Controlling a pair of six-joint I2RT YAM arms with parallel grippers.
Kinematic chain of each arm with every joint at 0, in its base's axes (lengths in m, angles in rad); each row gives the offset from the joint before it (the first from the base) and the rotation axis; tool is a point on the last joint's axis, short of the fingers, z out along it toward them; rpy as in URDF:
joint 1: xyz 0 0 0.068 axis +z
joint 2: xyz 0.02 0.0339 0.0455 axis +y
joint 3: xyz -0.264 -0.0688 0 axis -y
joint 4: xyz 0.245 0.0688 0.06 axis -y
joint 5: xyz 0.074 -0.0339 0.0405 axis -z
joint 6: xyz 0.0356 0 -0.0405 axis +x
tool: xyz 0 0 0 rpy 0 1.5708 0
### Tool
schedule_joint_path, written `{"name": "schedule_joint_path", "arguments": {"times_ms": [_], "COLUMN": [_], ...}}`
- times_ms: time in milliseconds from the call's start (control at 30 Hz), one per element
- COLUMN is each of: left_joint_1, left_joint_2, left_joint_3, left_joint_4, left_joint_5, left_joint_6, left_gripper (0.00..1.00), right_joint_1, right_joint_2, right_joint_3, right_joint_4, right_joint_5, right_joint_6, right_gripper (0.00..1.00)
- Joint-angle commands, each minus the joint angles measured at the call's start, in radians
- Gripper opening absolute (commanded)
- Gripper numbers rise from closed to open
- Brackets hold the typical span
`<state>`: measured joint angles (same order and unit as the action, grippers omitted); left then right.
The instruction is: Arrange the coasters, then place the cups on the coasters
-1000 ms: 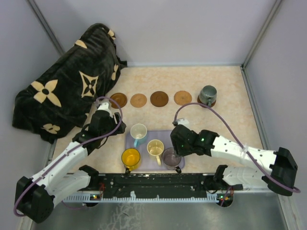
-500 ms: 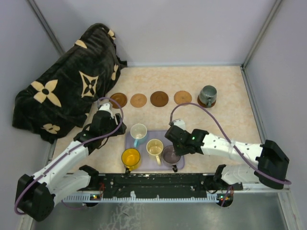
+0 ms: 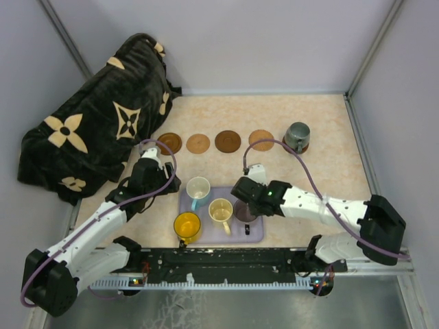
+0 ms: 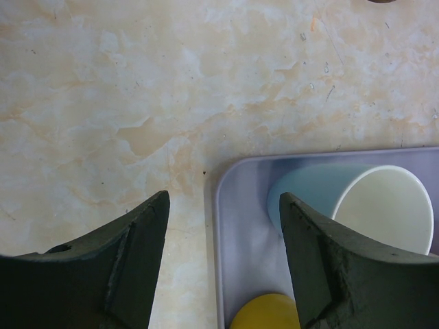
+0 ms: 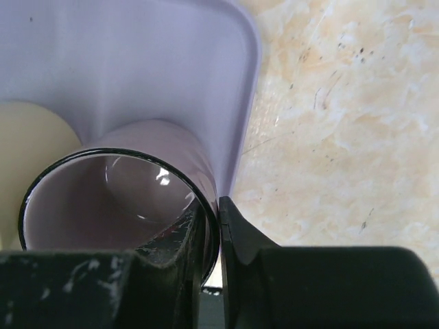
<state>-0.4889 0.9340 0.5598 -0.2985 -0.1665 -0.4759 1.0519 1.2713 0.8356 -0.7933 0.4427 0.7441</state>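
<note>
Now my right pincer (image 5: 218, 212) is clamped on the rim of the mauve cup (image 5: 116, 199) in the tray (image 5: 137, 62); my left pincer (image 4: 223, 212), jaws apart, hangs over its far-left corner.

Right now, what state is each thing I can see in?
grey-green cup: upright, on the rightmost coaster.
other four coasters: flat, in a row, bare.
mauve cup: upright on tray, rim pinched.
right gripper: shut on mauve cup's wall.
left gripper: open, holding nothing.
yellow cup: upright on tray.
cream cup: upright on tray.
blue-white cup: upright on tray.
</note>
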Motion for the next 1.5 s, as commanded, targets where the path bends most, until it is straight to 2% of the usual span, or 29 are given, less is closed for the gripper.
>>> {"name": "schedule_joint_path", "arguments": {"times_ms": [0, 267, 533, 833, 900, 1000, 1167, 1333, 1467], "left_joint_1": [-0.007, -0.007, -0.007, -0.007, -0.007, -0.007, -0.007, -0.007, -0.007], "left_joint_2": [0.002, 0.005, 0.002, -0.011, -0.013, -0.018, -0.035, -0.063, -0.069], "left_joint_3": [-0.002, -0.001, -0.01, -0.014, -0.015, -0.016, -0.015, -0.018, -0.017], "left_joint_4": [0.015, 0.015, 0.015, 0.005, 0.005, 0.004, -0.003, -0.016, -0.026], "left_joint_5": [0.009, 0.004, 0.001, -0.004, -0.003, 0.0, 0.004, -0.006, -0.009], "left_joint_6": [-0.005, -0.004, -0.01, -0.011, -0.011, -0.011, -0.008, -0.007, -0.008], "left_gripper": [0.72, 0.72, 0.72, 0.72, 0.72, 0.72, 0.72, 0.72, 0.72], "right_joint_1": [0.006, -0.02, -0.11, -0.133, -0.133, -0.133, -0.133, -0.118, -0.024], "right_joint_2": [0.031, 0.086, 0.047, 0.05, 0.03, -0.031, -0.168, -0.258, -0.246], "right_joint_3": [0.078, 0.08, 0.055, 0.082, 0.091, 0.112, 0.128, 0.071, 0.025], "right_joint_4": [0.048, 0.108, 0.222, 0.203, 0.179, 0.133, 0.056, 0.025, -0.008], "right_joint_5": [0.133, 0.19, 0.126, 0.125, 0.124, 0.127, 0.103, -0.009, -0.018], "right_joint_6": [-0.022, -0.111, -0.184, -0.175, -0.162, -0.146, -0.114, -0.078, -0.022], "right_gripper": [0.16, 0.33, 0.34, 0.35, 0.41, 0.59, 0.74, 0.74, 0.69]}}
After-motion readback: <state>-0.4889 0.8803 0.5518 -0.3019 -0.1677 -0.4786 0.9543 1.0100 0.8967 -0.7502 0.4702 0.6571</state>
